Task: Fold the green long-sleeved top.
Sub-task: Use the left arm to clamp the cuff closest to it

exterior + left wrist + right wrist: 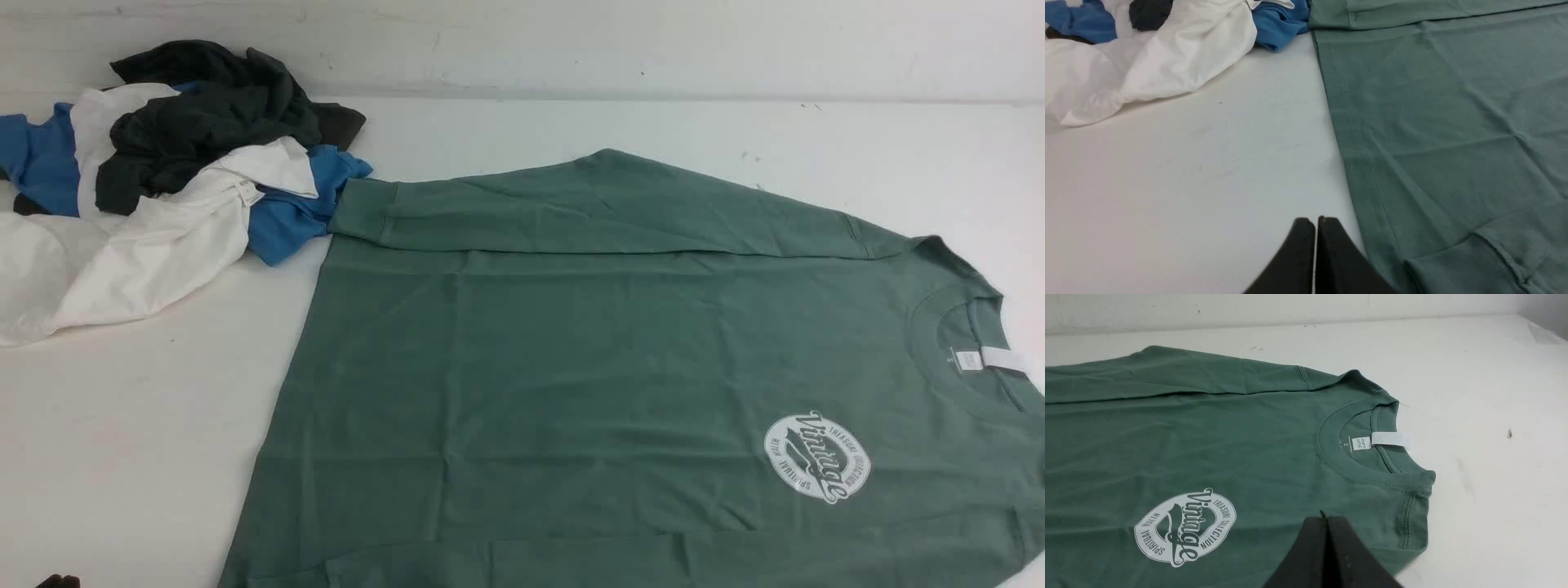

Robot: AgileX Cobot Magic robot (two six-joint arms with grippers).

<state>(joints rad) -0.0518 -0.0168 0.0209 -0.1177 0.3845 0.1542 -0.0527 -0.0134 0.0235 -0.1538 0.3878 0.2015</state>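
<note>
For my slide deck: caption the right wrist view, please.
Shut right end effector near the collar of the green long-sleeved top, spread logo-up on the white table.

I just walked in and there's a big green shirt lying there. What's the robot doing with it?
The robot is meant to fold the green long-sleeved top. It lies flat on the white table, logo up, far sleeve already laid across the body. Both grippers are shut and empty: the left gripper over the table beside the hem, the right gripper above the shoulder near the neck. Other clothes are heaped at the far left.
</note>
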